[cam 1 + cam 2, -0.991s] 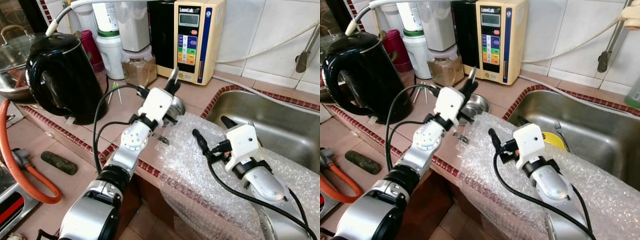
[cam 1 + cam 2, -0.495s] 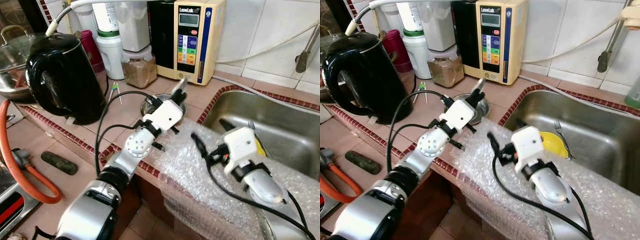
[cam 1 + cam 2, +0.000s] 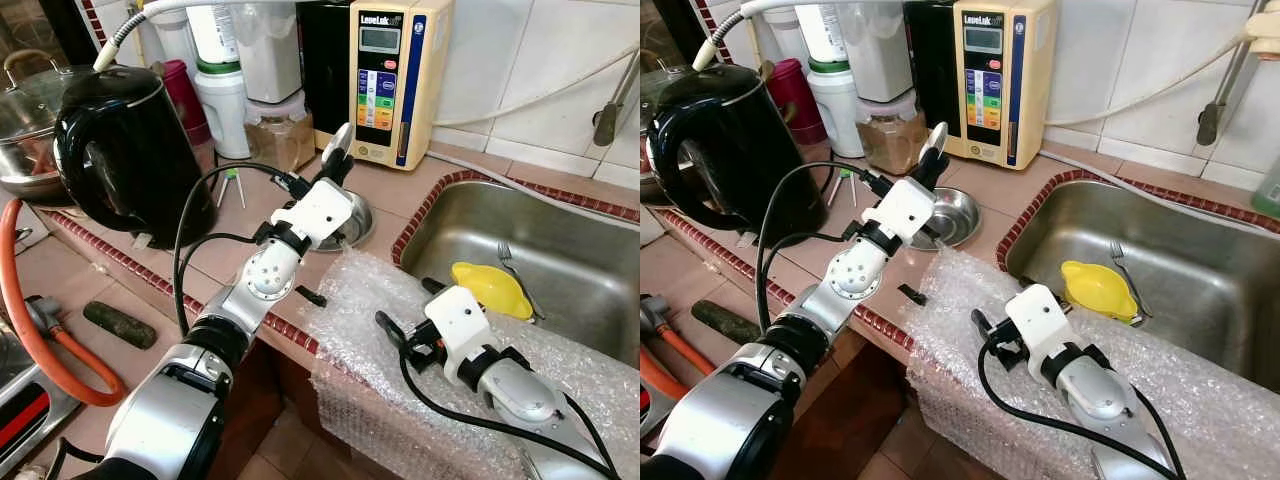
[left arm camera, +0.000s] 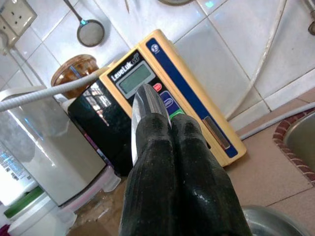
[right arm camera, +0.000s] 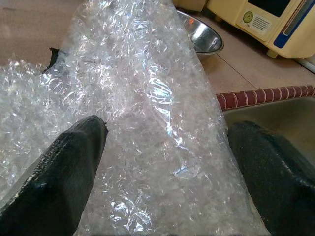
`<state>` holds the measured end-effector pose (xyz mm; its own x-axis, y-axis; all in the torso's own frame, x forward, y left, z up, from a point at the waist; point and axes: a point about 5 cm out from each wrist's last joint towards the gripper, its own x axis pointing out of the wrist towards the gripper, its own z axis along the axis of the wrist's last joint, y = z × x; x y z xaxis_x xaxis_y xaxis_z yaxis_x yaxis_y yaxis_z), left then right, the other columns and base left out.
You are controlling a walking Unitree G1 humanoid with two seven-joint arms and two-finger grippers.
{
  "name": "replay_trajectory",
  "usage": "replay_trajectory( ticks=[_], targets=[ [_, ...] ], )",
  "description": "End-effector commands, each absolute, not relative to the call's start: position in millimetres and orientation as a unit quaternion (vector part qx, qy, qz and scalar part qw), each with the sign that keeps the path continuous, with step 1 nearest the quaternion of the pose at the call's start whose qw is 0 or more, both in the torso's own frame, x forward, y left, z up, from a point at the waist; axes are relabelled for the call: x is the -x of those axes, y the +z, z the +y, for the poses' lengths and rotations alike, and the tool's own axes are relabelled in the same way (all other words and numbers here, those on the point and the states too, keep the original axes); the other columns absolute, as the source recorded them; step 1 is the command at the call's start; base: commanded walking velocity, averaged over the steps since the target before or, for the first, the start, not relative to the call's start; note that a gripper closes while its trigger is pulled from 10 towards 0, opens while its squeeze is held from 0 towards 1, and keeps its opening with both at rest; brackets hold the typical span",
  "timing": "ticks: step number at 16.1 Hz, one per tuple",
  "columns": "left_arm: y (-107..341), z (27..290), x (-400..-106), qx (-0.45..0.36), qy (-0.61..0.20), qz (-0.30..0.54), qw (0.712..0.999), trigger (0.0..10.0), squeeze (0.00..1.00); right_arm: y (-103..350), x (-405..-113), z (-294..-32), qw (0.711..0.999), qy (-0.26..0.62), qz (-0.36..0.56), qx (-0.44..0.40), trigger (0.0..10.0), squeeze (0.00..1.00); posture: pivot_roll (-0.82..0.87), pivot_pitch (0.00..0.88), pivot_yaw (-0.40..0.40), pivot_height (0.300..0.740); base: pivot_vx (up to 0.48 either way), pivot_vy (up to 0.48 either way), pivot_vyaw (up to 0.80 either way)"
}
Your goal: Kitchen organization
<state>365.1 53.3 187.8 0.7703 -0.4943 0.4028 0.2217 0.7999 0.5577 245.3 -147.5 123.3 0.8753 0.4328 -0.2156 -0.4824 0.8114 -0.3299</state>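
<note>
A sheet of bubble wrap (image 3: pixel 350 310) hangs over the counter's front edge beside the sink (image 3: pixel 560 230). My right gripper (image 3: pixel 405 305) hovers low over the wrap, open, one finger (image 5: pixel 64 177) on either side of a raised fold of plastic (image 5: pixel 157 113). My left gripper (image 3: pixel 338 165) is raised above a small steel bowl (image 3: pixel 352 215) on the tiled counter. It is shut on a thin silver utensil (image 4: pixel 146 101) whose tip sticks out past the fingertips toward the yellow water machine (image 3: pixel 395 75).
A yellow plastic piece (image 3: pixel 492 290) and a fork (image 3: pixel 510 260) lie in the sink. A black kettle (image 3: pixel 120 150), jars and a steel pot (image 3: pixel 25 120) crowd the counter's left. A small black piece (image 3: pixel 310 296) lies by the wrap. An orange hose (image 3: pixel 20 330) loops lower left.
My left gripper stayed with the utensil above the bowl. My right gripper came down lower over the bubble wrap, and the yellow piece in the sink now shows.
</note>
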Motion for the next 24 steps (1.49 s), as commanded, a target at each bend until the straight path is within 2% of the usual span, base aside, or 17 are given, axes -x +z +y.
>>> replay_trajectory(
  ticks=[1,6,9,14,16,22,24],
  targets=[
    [197.6,59.2,-369.6,-0.248,-0.177,-0.288,0.908,0.0,0.0,117.7,-243.3,-146.0,0.946,0.25,0.08,0.192,10.0,0.0,-0.04,0.0,0.096,0.74,0.0,0.0,0.0],
    [199.7,60.9,-371.3,-0.252,-0.163,-0.291,0.908,0.0,0.0,110.8,-239.6,-138.6,0.937,0.267,0.087,0.208,10.0,0.0,-0.04,0.0,0.098,0.74,0.0,0.0,0.0],
    [188.0,56.5,-366.6,-0.257,-0.181,-0.282,0.906,0.0,0.0,149.3,-253.7,-139.6,0.964,0.207,-0.03,0.167,10.0,0.0,-0.04,0.0,0.097,0.74,0.0,0.0,0.0],
    [181.4,53.9,-364.4,-0.258,-0.188,-0.275,0.907,0.0,0.0,172.1,-256.3,-143.1,0.972,0.183,-0.094,0.114,10.0,0.0,-0.04,0.0,0.097,0.74,0.0,0.0,0.0],
    [179.3,52.0,-362.7,-0.264,-0.193,-0.277,0.904,0.0,0.0,164.0,-251.5,-136.3,0.966,0.225,-0.071,0.109,10.0,0.0,-0.04,0.0,0.097,0.74,0.0,0.0,0.0],
    [174.8,56.6,-362.6,-0.302,-0.194,-0.28,0.89,0.0,0.0,170.8,-249.8,-136.5,0.967,0.231,-0.084,0.067,10.0,0.0,-0.04,0.0,0.099,0.74,0.0,0.0,0.0],
    [177.1,59.7,-365.5,-0.303,-0.179,-0.278,0.894,0.0,0.0,166.3,-246.5,-128.2,0.962,0.26,-0.069,0.049,10.0,0.0,-0.04,0.0,0.096,0.74,0.0,0.0,0.0]
  ],
)
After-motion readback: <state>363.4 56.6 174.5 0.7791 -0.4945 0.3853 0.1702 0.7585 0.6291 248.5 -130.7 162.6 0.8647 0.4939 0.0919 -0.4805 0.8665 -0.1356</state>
